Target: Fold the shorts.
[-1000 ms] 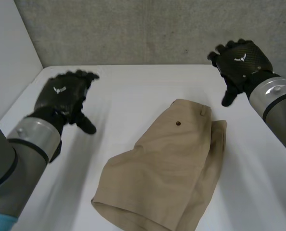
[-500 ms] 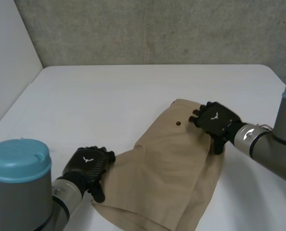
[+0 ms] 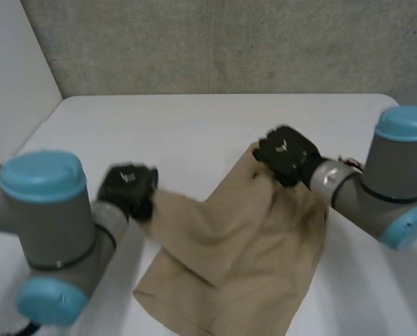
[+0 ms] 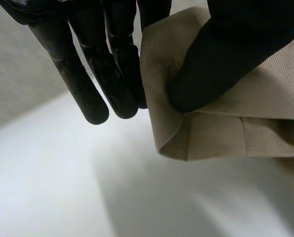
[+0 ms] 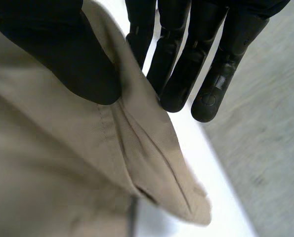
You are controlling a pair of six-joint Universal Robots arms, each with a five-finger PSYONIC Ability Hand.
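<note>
Moved: left hand (image 3: 127,190) & right hand (image 3: 286,152) both higher than 0.5 s ago, each taking cloth up w/ it; left side of shorts (image 3: 243,259), flat then, now lifted & pulled taut twd left hand; both arms swung in closer, blue caps bigger in head view.
Left hand: at a hemmed corner on shorts' left side; thumb presses cloth against one finger, a firm pinch; other fingers (image 4: 87,79) straight, just beside cloth edge, holding nothing.
Right hand: at far corner by waistband, near the small dark button; thumb on top of cloth, fingers (image 5: 179,64) straight behind it, cloth nipped between.
Shorts: tan, right of centre on table (image 3: 194,126); top layer stretched betw. the two hands, creased along that line; near end & right side lie on table, lower layer flat.
Table: white, bare around shorts.
Wall (image 3: 229,42): grey, rough, behind table's far edge.
Arms: left comes in from near left, right from the right side; grey w/ light-blue caps.
</note>
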